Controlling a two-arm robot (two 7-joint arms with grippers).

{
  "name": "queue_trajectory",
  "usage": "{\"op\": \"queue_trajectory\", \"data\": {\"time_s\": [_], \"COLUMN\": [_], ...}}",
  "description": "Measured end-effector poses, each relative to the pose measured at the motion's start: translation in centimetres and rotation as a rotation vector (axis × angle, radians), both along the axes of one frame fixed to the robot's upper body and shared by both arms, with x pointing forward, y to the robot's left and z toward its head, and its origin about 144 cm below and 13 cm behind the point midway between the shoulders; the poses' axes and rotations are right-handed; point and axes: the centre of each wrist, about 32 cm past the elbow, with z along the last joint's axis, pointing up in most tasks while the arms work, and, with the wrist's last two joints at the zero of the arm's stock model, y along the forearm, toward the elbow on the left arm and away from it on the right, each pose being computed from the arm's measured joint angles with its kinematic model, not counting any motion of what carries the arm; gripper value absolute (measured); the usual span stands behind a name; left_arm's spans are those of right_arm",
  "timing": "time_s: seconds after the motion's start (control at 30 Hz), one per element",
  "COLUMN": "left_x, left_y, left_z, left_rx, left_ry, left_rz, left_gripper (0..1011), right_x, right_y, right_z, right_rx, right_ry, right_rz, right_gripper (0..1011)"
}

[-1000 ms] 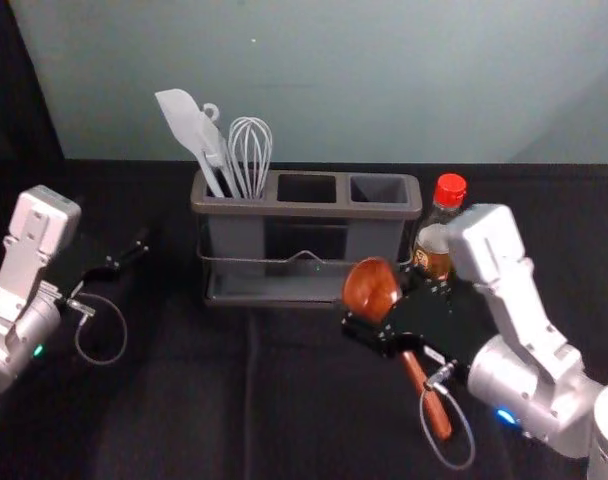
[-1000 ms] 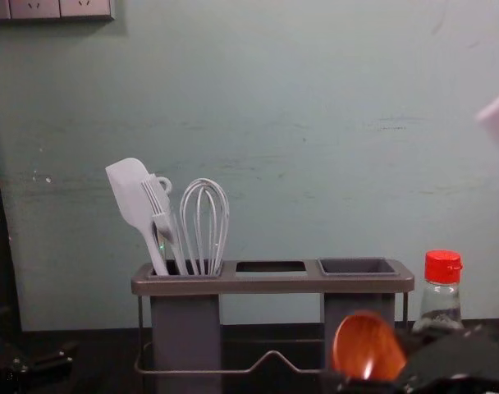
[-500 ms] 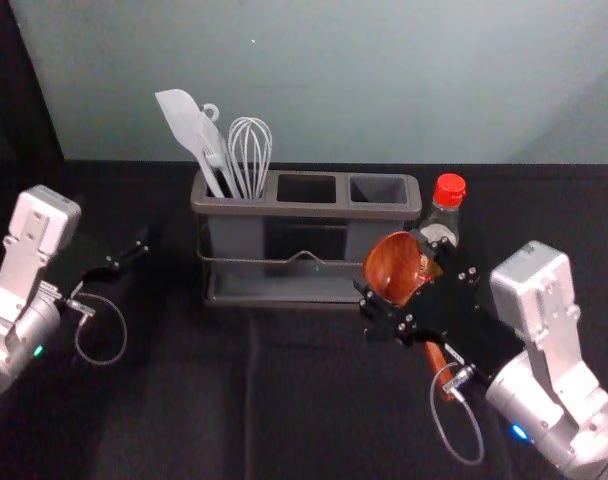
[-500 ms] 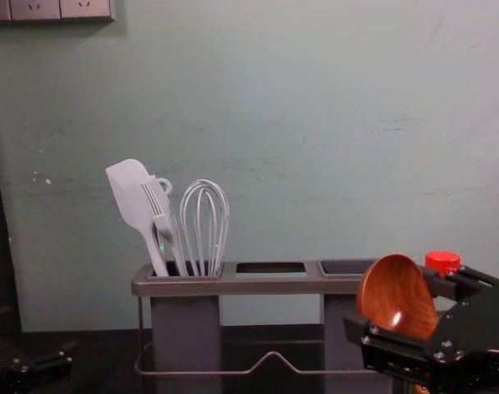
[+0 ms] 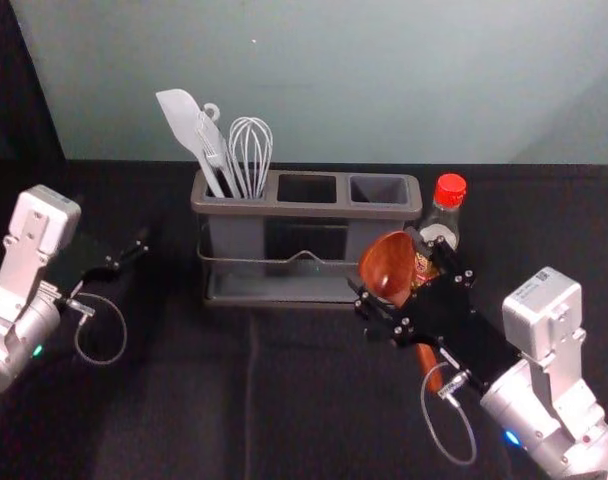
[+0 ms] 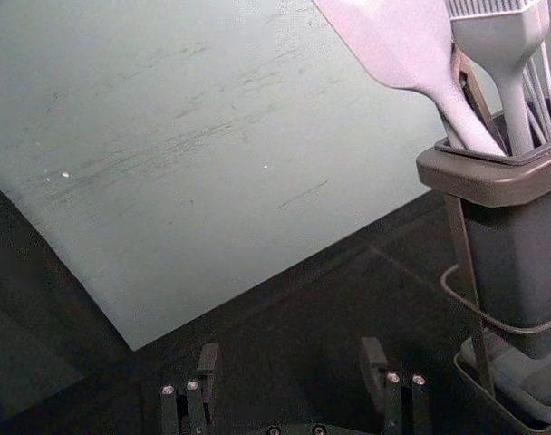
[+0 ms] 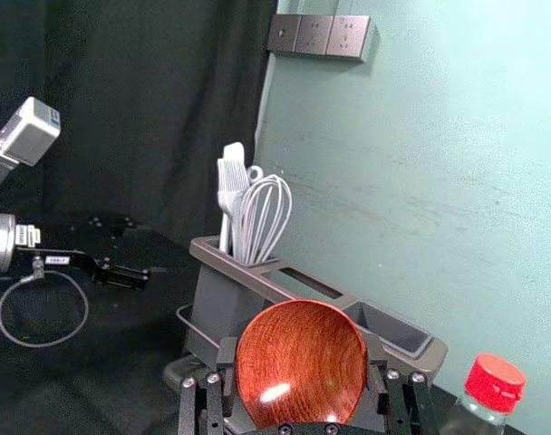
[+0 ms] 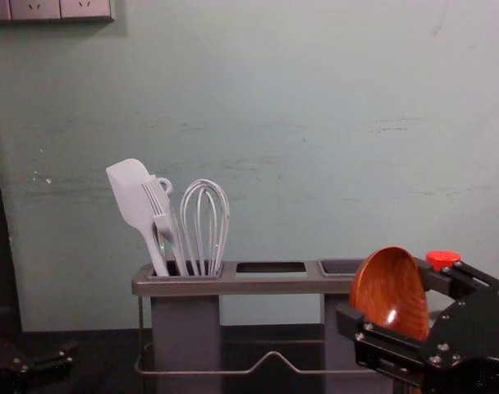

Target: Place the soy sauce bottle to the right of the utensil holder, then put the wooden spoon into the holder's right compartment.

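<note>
The right gripper (image 5: 386, 264) pinches the wooden spoon (image 8: 387, 289) by its bowl before the utensil holder's (image 5: 284, 209) front right corner. The soy sauce bottle (image 5: 447, 212) stands just right of the holder. Over the bench's (image 5: 184, 410) left side, the left gripper (image 5: 116, 225) hangs spread.

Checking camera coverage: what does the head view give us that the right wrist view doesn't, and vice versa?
Head view: spoon handle hanging below the right gripper, the right forearm, and part of the bottle label.

Right wrist view: wall sockets.

Both: spoon bowl, red bottle cap, holder with whisk and spatula in one end, and the left gripper off to the left side.
</note>
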Motion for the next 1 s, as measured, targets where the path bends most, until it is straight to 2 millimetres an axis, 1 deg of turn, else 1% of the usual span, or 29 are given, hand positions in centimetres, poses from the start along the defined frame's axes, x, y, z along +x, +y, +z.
{"op": "queue_trajectory", "data": {"time_s": [0.77,0.87,0.9,1.0], "left_x": [0.0,0.0,0.0,0.0], "left_y": [0.0,0.0,0.0,0.0], "left_z": [0.0,0.0,0.0,0.0], "left_rx": [0.000,0.000,0.000,0.000], "left_ry": [0.000,0.000,0.000,0.000], "left_rz": [0.000,0.000,0.000,0.000], "left_gripper": [1000,1000,1000,1000], "right_x": [0.1,1.0,1.0,2.1], "right_y": [0.0,0.0,0.0,0.1], "right_z": [0.0,0.4,0.4,1.0], "right_rx": [0.010,0.033,0.033,0.042], "right_ry": [-0.005,-0.037,-0.037,-0.071], "right_rz": [0.005,0.003,0.003,0.005], "right_gripper": [837,837,837,837]}}
